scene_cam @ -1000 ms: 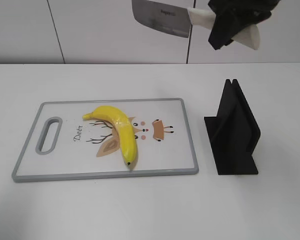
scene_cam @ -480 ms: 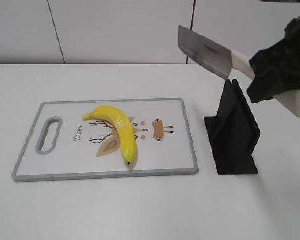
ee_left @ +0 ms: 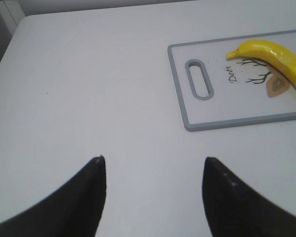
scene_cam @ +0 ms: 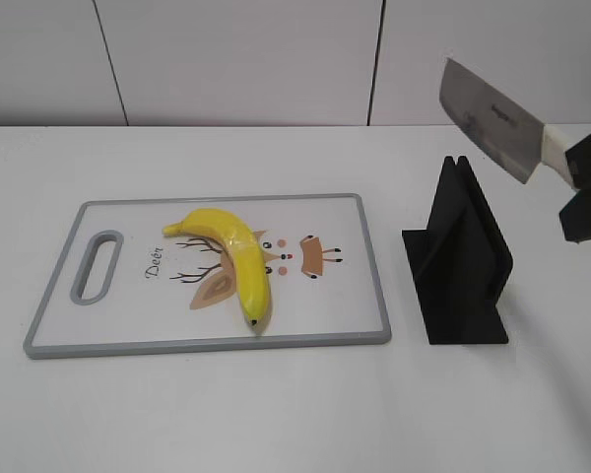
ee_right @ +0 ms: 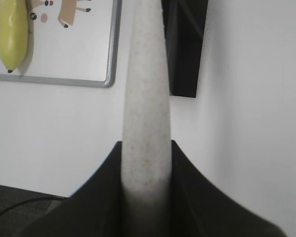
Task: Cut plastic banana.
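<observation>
While the glossy yellow plastic banana (scene_cam: 229,259) lies curved across the grey-rimmed white cutting board (scene_cam: 374,286), a steel cleaver with a pale handle (scene_cam: 492,120) is clenched by the right gripper (ee_right: 144,163) above the black slotted knife stand (scene_cam: 461,258); the left gripper (ee_left: 153,190) is held released. The banana is judged light, stiff and slippery, best steadied near its stem end

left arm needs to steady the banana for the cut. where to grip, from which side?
Judging by its pose, grip the plastic banana near its upper stem end, coming from above with the left tool, now open. It lies flat on the cutting board, so that leaves the lower half free for the cleaver.
</observation>
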